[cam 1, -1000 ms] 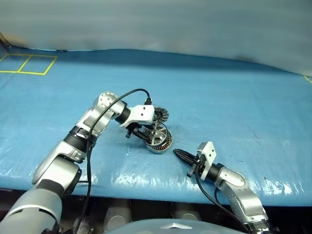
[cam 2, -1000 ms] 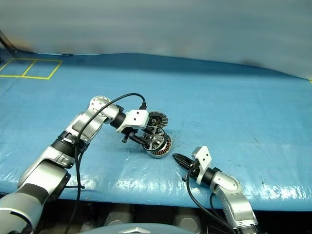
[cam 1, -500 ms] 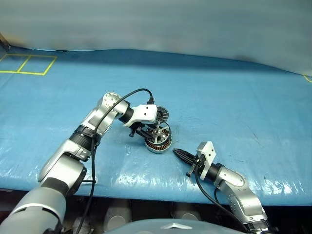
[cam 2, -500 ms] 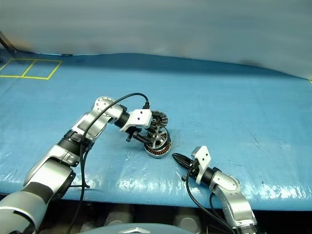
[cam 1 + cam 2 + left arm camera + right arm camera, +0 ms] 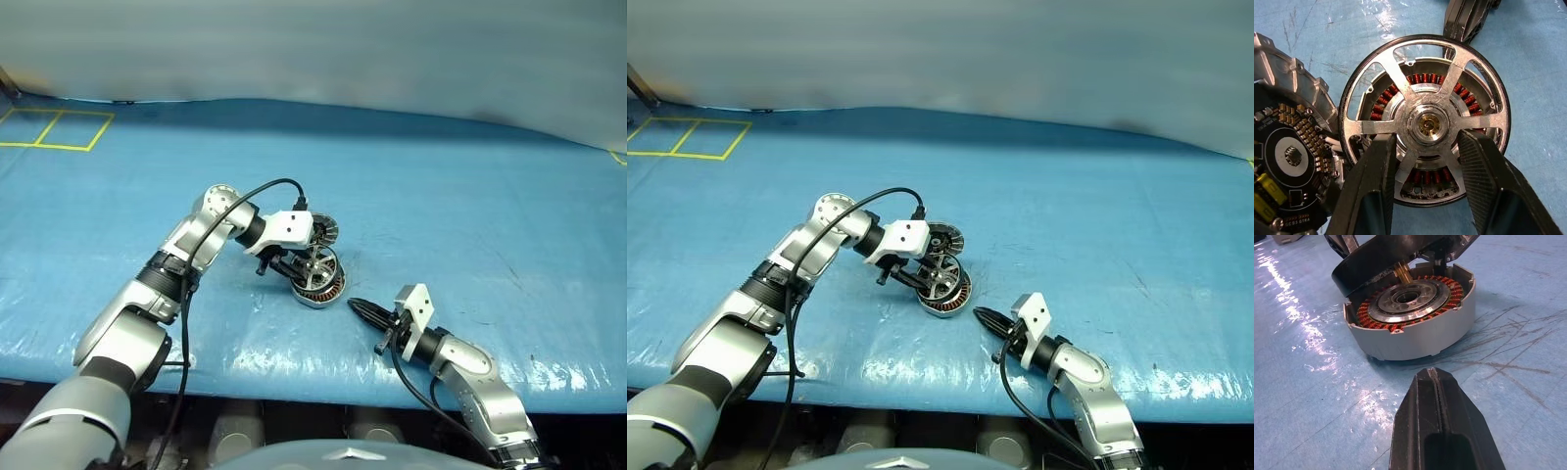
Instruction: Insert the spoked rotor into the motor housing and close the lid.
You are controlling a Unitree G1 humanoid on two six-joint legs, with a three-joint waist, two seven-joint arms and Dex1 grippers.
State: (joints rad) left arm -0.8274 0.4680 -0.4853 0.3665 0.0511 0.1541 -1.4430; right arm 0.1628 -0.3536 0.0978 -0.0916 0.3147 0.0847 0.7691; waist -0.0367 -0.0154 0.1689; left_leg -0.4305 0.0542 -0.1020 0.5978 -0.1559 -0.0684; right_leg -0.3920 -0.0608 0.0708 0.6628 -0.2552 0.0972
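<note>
While the left gripper (image 5: 1426,147) pinches the spoked rotor (image 5: 1425,117) by its hub, one black finger on each side, the shiny wheel hangs just over the motor housing (image 5: 1413,316). From the left wrist view the rotor sits almost right over the housing, and the red-brown windings peek through the gaps between its spokes. From the right wrist view the rotor is tilted. One edge is low near the housing's rim and the other edge is up, with a small brass shaft pointing down toward the pale middle ring. I cannot tell if the rotor touches the housing.

The housing stands on the blue table (image 5: 470,196), near the middle and a bit closer to the front edge than the back edge. Its lid (image 5: 322,230) is open and stands up on the far side of the housing, joined at the rim. On the lid's inside there is a dark round board with tiny parts and a hub.

The right gripper (image 5: 364,310) lies low over the table near the front edge, just beside the housing but not touching it. Its two black fingers (image 5: 1437,421) are pressed together with nothing between them, and the tip points at the housing's wall.

Yellow tape lines (image 5: 54,130) mark boxes at the far left corner of the table.
</note>
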